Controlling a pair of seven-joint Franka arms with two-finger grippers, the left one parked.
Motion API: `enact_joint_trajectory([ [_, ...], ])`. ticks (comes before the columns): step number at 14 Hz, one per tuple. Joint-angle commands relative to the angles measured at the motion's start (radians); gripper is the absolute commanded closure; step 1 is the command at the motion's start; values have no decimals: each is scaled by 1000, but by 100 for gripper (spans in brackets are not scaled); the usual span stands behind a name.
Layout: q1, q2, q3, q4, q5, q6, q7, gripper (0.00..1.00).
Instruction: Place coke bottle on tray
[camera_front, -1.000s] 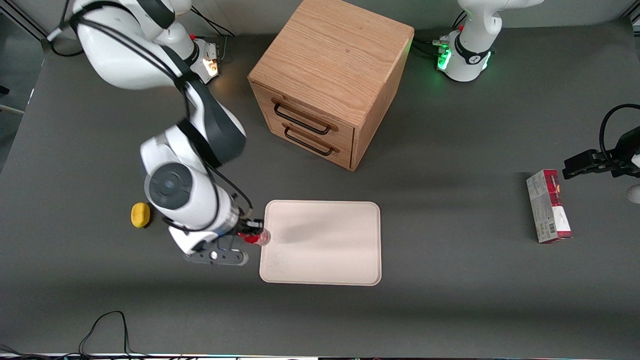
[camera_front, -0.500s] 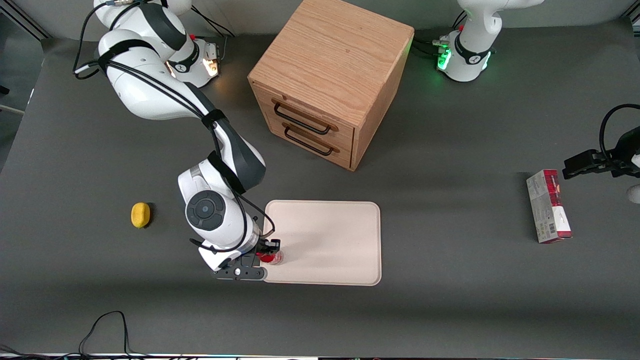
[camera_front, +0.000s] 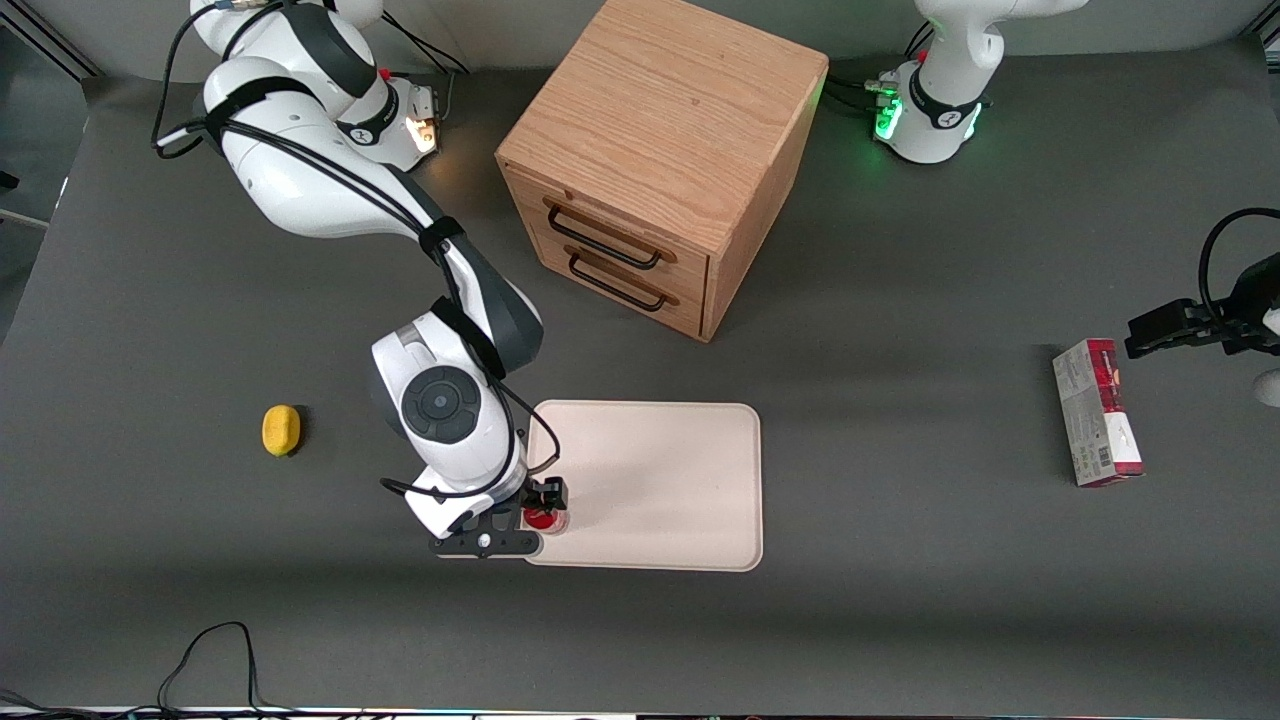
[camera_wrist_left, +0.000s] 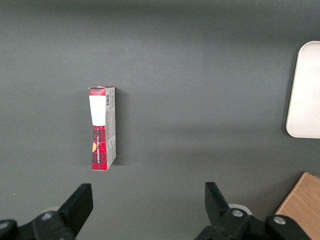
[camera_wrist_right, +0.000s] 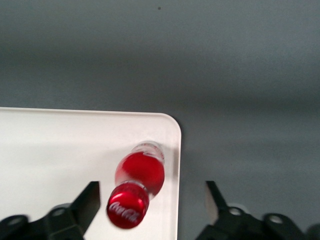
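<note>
The coke bottle (camera_front: 545, 519), red with a red cap, stands upright on the cream-white tray (camera_front: 660, 480), at the tray's corner nearest the front camera and toward the working arm's end. In the right wrist view the bottle (camera_wrist_right: 137, 182) stands just inside the tray's rounded corner (camera_wrist_right: 75, 145). My gripper (camera_front: 535, 512) is directly above the bottle. It shows open in the right wrist view (camera_wrist_right: 151, 199), with a finger on each side of the cap and not touching it.
A wooden two-drawer cabinet (camera_front: 660, 160) stands farther from the front camera than the tray. A yellow lemon-like object (camera_front: 281, 430) lies toward the working arm's end. A red-and-grey carton (camera_front: 1097, 412) lies toward the parked arm's end and also shows in the left wrist view (camera_wrist_left: 102, 128).
My gripper moved with the bottle from the middle of the tray's short edge to the corner nearer the front camera, then shifted slightly farther over the tray.
</note>
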Motion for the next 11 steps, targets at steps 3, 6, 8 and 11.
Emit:
enact_joint_trajectory([
  [3, -15, -413, -178, -370, 286, -5, -180, 0],
  [6, -59, -613, -283, -529, 358, -123, -395, 0],
  [8, -120, -740, -288, -660, 358, -133, -438, 0],
  [11, -157, -912, -335, -820, 361, -131, -461, 0],
])
